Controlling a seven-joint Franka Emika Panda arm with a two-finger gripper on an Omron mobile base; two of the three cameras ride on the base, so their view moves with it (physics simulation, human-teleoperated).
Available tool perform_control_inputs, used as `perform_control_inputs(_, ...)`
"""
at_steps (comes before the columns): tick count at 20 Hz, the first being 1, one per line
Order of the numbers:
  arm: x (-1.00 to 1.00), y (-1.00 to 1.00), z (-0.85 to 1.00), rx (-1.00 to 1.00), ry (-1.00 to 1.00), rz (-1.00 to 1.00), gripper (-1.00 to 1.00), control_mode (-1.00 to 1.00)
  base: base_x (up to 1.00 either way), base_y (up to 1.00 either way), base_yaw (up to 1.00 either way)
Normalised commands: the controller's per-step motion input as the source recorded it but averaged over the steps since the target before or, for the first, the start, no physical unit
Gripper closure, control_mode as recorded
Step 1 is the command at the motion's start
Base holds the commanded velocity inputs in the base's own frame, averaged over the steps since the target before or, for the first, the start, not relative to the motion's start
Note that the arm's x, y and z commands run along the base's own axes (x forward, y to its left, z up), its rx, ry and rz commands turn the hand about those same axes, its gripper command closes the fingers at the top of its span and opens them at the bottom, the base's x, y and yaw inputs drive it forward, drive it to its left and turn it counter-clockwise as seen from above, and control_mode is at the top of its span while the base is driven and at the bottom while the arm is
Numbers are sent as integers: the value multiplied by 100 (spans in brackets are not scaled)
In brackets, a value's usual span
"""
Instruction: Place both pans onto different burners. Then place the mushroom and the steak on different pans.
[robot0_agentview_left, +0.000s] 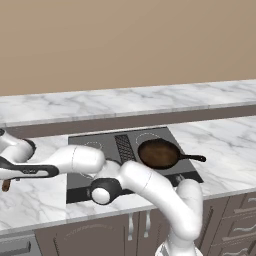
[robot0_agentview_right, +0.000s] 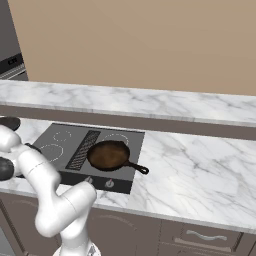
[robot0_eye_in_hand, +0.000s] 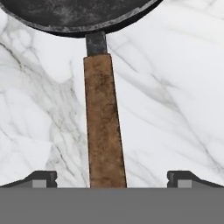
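**Gripper spread over the wooden handle of the black pan**

Nearest the two-finger gripper, its two dark fingertips are seen spread wide apart, one on either side of the long brown wooden handle, with clear gaps between each tip and the wood; nothing is pinched. The handle runs straight away from the hand, between the fingers, to a short dark metal neck and then to the round black frying pan, which lies just beyond on the white, grey-veined marble counter.

In the left base view, the tip of the handle is seen just below the hand. Farther from the hand, past the arm, the flat dark grey cooktop is set into the counter, marked with thin white burner circles. The second round pan with a reddish-brown inside is seen resting on the cooktop's far side, well apart from the gripper, its dark handle pointing away.
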Motion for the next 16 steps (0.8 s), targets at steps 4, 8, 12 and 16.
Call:
perform_control_inputs(4, 10, 14, -15, 0, 0, 0, -100, -100, 0, 0, 0)
perform_control_inputs(8, 9, 15, -18, 0, 0, 0, -100, -100, 0, 0, 0)
perform_control_inputs(12, 4, 12, -4, 0, 0, 0, -100, -100, 0, 0, 0)
perform_control_inputs(16, 1, 8, -1, 0, 0, 0, 100, -100, 0, 0, 0)
